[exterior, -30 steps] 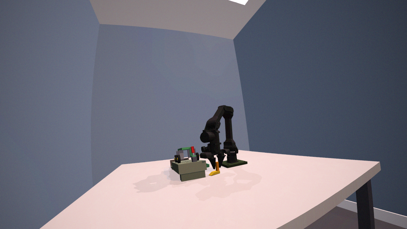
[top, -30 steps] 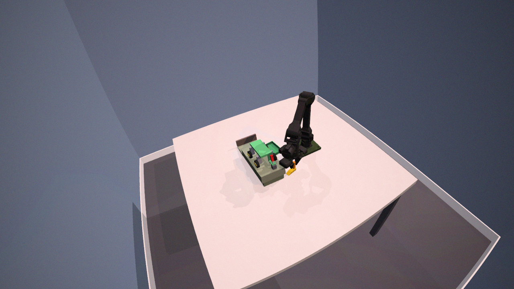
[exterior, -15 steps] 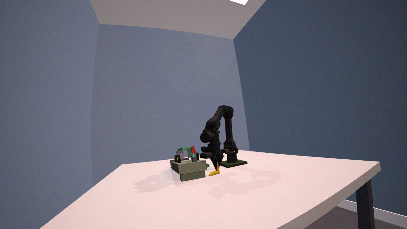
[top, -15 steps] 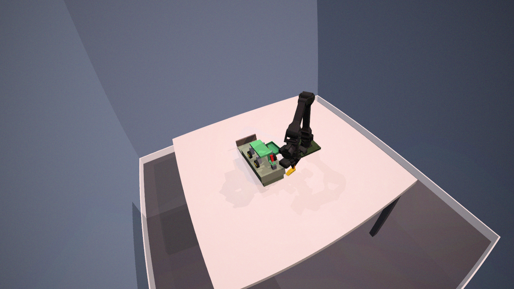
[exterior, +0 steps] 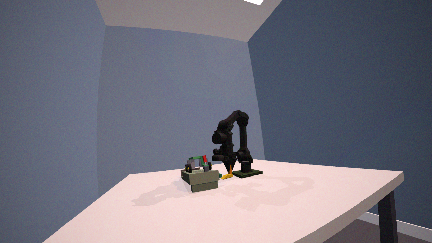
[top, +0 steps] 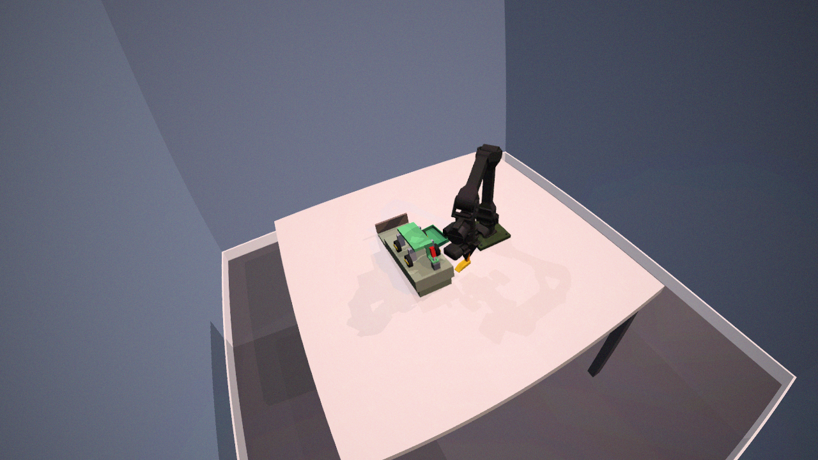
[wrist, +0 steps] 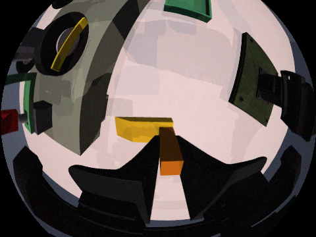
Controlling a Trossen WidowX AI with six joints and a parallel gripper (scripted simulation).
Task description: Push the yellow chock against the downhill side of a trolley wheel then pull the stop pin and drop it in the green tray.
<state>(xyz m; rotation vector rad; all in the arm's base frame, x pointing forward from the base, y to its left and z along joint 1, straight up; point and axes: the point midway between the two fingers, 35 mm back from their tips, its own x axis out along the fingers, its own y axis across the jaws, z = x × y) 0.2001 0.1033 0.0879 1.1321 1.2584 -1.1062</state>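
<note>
My gripper [top: 468, 257] [exterior: 230, 171] [wrist: 166, 139] is shut on the orange handle of the yellow chock [top: 462, 266] [exterior: 225, 176] [wrist: 138, 130]. The chock is upright and appears slightly above the table, beside the ramp's near end. The green-topped trolley [top: 414, 233] [exterior: 196, 158] stands on the ramp [top: 434, 281] [exterior: 204, 177] [wrist: 69, 115]. One of its wheels [wrist: 62, 43] shows in the wrist view. The red-headed stop pin [top: 432, 252] [exterior: 204, 158] [wrist: 9, 121] is in its holder at the trolley's near end. The green tray [top: 434, 234] [exterior: 220, 175] [wrist: 187, 14] is beside the ramp. The chock's underside is hidden.
A brown end board [top: 391, 223] stands at the ramp's far end. The arm's dark green base plate [top: 501, 236] [exterior: 248, 173] [wrist: 253, 89] is on the table, across from the ramp. The ramp's side edge stands close to the chock.
</note>
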